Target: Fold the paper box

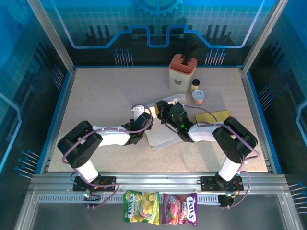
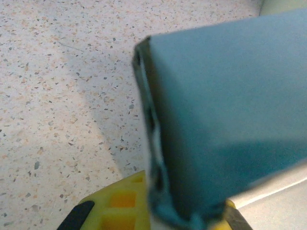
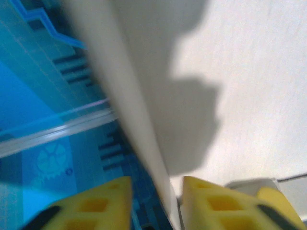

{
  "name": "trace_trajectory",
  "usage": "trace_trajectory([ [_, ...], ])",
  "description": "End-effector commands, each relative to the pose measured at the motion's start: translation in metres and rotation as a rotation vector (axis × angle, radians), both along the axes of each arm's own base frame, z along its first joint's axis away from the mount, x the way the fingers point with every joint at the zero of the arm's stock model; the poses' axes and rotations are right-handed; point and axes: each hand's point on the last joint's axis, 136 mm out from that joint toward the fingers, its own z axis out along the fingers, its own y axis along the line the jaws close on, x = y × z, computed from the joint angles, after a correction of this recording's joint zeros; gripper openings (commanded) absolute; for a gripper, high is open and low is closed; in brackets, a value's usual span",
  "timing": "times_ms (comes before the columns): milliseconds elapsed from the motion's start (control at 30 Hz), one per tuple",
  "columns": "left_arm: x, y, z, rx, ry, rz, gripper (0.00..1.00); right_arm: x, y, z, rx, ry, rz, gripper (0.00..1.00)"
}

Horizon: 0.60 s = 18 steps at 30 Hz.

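1. Two arms meet over the paper box (image 1: 160, 138), which sits at the middle of the speckled table (image 1: 105, 96). We list the items from the left.
2. Left gripper (image 2: 165, 213): the yellow fingers (image 2: 112, 208) are pressed together on a folded edge of the box. In the left wrist view the panel rises from the grip toward one o'clock. It looks teal there and out of focus.
3. One candy bag, yellow-green (image 1: 141, 207), lies on the metal ledge at six o'clock of the table, edge to edge with item 4.
4. One candy bag, purple (image 1: 178, 209), lies on the same ledge.
5. Paper box, white card: one flat panel lies on the table between the two forearms. The rest is lifted up where the grippers meet, at twelve o'clock of that panel.
6. Right gripper (image 3: 157, 191): the yellow fingers (image 3: 225, 206) are spread, with a thin edge of a box panel standing between them. The edge is close against the right-hand finger and there is a gap to the other. We cannot tell whether it touches.
7. One cream holder with a salmon top (image 1: 182, 72) stands at one o'clock of the box, a dark handle sticking up from it.
8. One small bottle (image 1: 195, 85) stands just beside the holder, at its five o'clock.
9. One round jar with a silver lid (image 1: 198, 97) stands at six o'clock of the bottle.
10. One flat yellow item (image 1: 218, 116) lies at three o'clock of the box, beside the right arm.
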Motion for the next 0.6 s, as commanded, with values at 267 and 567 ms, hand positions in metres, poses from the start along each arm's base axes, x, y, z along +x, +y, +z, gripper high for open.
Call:
trace_trajectory([
  [267, -0.009, 0.029, 0.042, -0.194, 0.186, -0.070, 0.00, -0.002, -0.056, 0.120, -0.282, -0.170, 0.107, 0.70],
  [567, -0.012, 0.024, 0.089, -0.458, 0.316, -0.332, 0.00, -0.019, -0.118, 0.169, -0.742, -0.227, 0.280, 0.68],
])
